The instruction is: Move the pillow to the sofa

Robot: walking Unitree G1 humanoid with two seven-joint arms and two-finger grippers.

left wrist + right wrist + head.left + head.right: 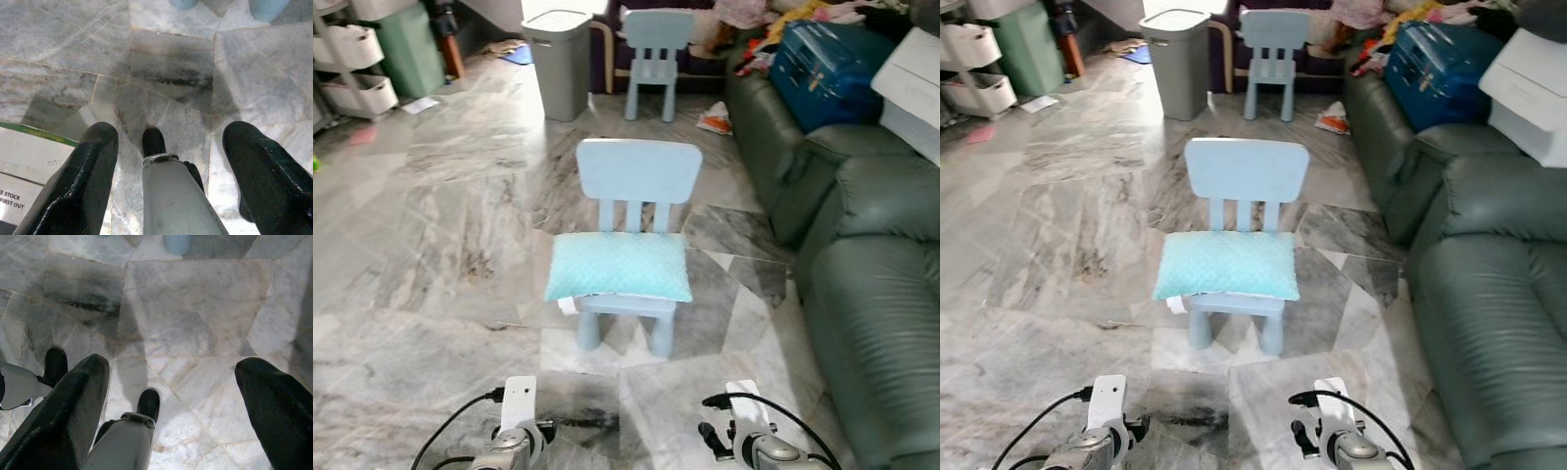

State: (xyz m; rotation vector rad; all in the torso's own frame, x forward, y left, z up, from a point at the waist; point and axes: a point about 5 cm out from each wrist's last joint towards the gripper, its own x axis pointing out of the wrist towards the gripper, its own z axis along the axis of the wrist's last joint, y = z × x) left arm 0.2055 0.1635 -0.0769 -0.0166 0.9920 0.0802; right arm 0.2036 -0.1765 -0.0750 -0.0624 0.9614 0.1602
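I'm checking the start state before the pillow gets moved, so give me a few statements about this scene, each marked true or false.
1. The pillow lies on the seat of the nearer small chair. True.
2. The sofa stands on the robot's left. False: it is on the robot's right.
3. The left gripper holds the pillow. False: its fingers are spread, with only floor between them.
4. A grey bin stands beyond the nearer chair. True.
5. The right gripper is open above the floor. True.
6. The blue case sits on the floor. False: it rests on the sofa.
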